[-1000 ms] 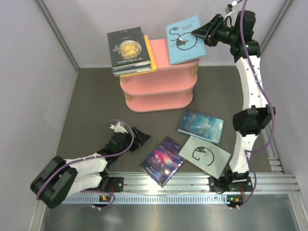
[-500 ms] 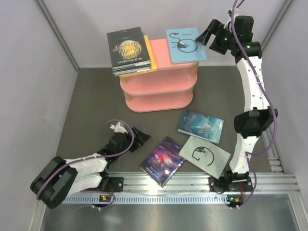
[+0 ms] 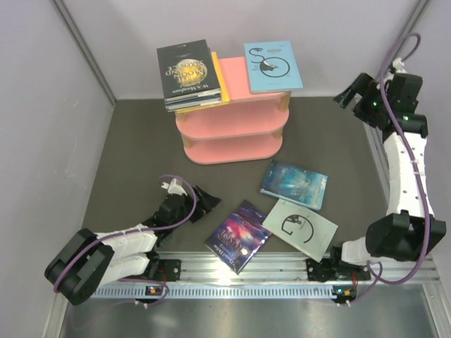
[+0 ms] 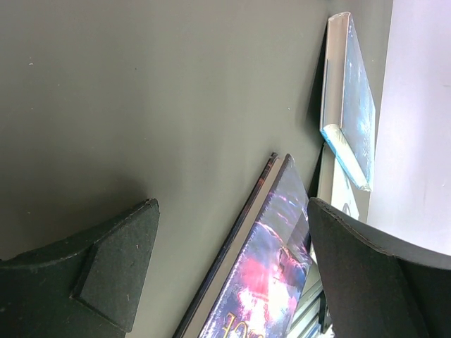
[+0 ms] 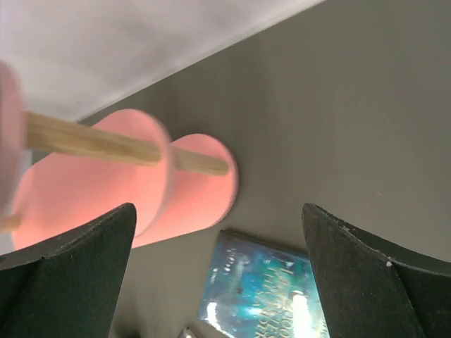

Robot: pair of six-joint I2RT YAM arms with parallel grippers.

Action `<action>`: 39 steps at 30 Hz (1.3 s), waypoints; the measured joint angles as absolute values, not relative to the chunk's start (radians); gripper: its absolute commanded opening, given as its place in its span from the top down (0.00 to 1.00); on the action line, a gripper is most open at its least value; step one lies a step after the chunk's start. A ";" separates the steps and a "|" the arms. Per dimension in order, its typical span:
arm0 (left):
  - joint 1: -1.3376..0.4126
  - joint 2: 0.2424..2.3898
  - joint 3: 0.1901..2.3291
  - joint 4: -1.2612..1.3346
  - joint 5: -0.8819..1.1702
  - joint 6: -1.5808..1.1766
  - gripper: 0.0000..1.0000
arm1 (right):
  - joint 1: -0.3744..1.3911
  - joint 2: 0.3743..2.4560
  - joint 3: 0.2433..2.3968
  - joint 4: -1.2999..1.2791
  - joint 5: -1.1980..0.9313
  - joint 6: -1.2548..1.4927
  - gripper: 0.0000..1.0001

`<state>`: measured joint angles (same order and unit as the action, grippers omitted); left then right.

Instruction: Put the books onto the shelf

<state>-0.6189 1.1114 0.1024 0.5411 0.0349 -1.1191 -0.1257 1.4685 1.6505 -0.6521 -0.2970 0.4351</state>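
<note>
We see a small pink three-tier shelf with wooden posts [image 3: 236, 134] at the back of a dark table [image 3: 141, 148]. Its top board holds a stack topped by a black gold-moon book [image 3: 187, 70] and a light blue paperback [image 3: 273, 65]. A teal icy book [image 3: 294, 184], a pale grey-white book [image 3: 301, 227] and a purple galaxy book [image 3: 239, 237] lie on the table. Our right gripper [image 3: 350, 91] hangs right of the shelf, fingers spread wide and empty. Our left gripper [image 3: 203, 203] sits low, fingers apart and empty. The teal book seems next. We should approach its right edge, clear of the grey-white book just beside it.
</note>
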 measured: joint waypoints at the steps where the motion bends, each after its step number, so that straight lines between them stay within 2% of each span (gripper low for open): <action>1: -0.619 1.113 0.102 0.543 0.036 -1.118 0.07 | -0.160 1.432 1.590 -0.639 -0.298 0.442 0.00; 6: -0.619 1.143 0.105 0.574 0.046 -1.110 0.07 | -0.220 1.327 1.247 -0.556 -0.293 0.490 0.00; 13: -0.620 1.161 0.112 0.590 0.065 -1.093 0.07 | -0.221 1.322 0.816 -0.527 -0.298 0.579 0.00; 25: -0.620 1.172 0.112 0.604 0.090 -1.074 0.07 | -0.221 1.246 0.564 -0.416 -0.345 0.684 0.00; 32: -0.620 1.174 0.112 0.607 0.097 -1.072 0.08 | -0.224 1.225 0.455 -0.157 -0.451 0.769 0.01; 34: -0.620 1.174 0.112 0.607 0.098 -1.071 0.08 | -0.226 1.219 0.413 -0.069 -0.477 0.797 0.11; 35: -0.620 1.175 0.112 0.607 0.098 -1.071 0.08 | -0.226 1.217 0.390 -0.018 -0.490 0.810 0.30; 36: -0.620 1.175 0.112 0.607 0.099 -1.071 0.08 | -0.226 1.215 0.372 0.018 -0.495 0.815 0.43; 37: -0.620 1.176 0.112 0.607 0.101 -1.071 0.08 | -0.226 1.213 0.352 0.044 -0.487 0.820 0.60; 39: -0.620 1.176 0.112 0.607 0.101 -1.070 0.08 | -0.235 1.211 0.312 0.079 -0.476 0.836 0.70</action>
